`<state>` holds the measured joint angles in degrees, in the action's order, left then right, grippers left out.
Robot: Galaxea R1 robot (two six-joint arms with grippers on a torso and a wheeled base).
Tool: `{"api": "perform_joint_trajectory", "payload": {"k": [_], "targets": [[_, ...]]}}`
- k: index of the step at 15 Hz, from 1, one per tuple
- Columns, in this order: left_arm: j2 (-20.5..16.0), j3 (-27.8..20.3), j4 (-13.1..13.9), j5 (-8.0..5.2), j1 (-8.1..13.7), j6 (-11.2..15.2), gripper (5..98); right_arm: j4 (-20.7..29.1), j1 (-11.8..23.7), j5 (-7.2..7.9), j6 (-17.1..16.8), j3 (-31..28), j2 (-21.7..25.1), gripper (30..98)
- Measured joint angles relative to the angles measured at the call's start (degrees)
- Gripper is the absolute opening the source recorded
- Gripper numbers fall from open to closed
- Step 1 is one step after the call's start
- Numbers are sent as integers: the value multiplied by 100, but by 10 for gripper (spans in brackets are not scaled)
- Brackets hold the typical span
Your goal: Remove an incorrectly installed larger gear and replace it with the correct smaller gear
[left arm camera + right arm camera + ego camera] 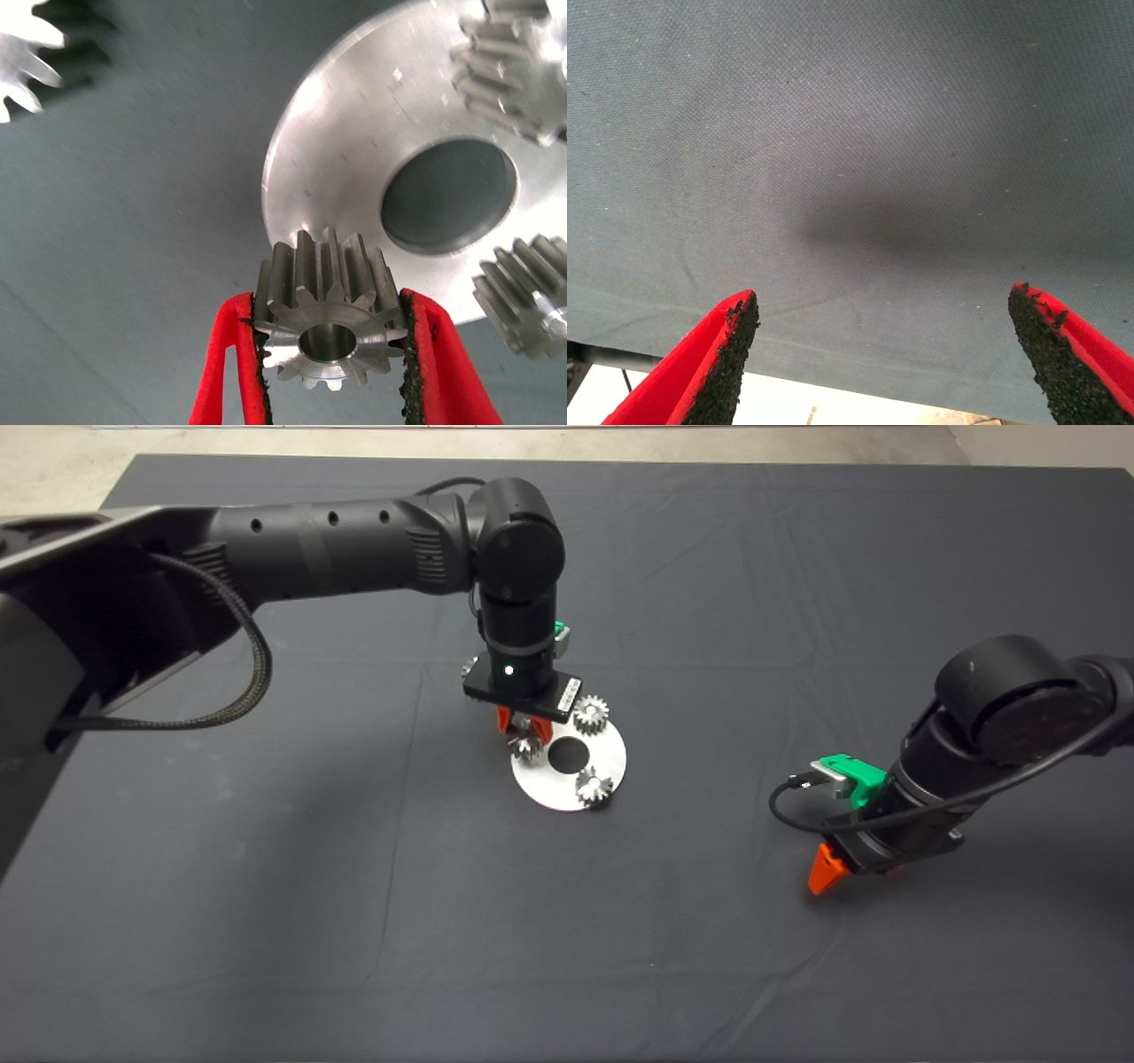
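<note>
Dark mat, round aluminium disc [611, 766] mid-table with two grey steel gears seated: left gripper [330, 390] is clamped on a small grey toothed steel gear [326, 323] at the disc's edge, seating apparently pending, while right gripper [881, 359] idles open, well apart.

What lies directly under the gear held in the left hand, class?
Under the held gear, clamped in the left hand, lies the rim of the silver disc and dark mat beside it. Whether a peg sits beneath is hidden by the gear itself.
</note>
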<state>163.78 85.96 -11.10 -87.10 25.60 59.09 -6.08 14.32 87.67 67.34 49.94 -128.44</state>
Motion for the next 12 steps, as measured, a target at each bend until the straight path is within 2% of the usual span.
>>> {"api": "perform_joint_trajectory", "payload": {"k": [7, 10, 12], "targets": [[-16, 51, -3, 15, 0, -93, 216, -2, 0, 2, 0, 30, -6, 744], [-52, -135, -73, 37, -2, 61, 216, -3, 0, 2, -1, 112, -15, 744], [-66, -220, -84, 6, -20, 157, 216, -3, 0, 0, -1, 147, -15, 744]]}}
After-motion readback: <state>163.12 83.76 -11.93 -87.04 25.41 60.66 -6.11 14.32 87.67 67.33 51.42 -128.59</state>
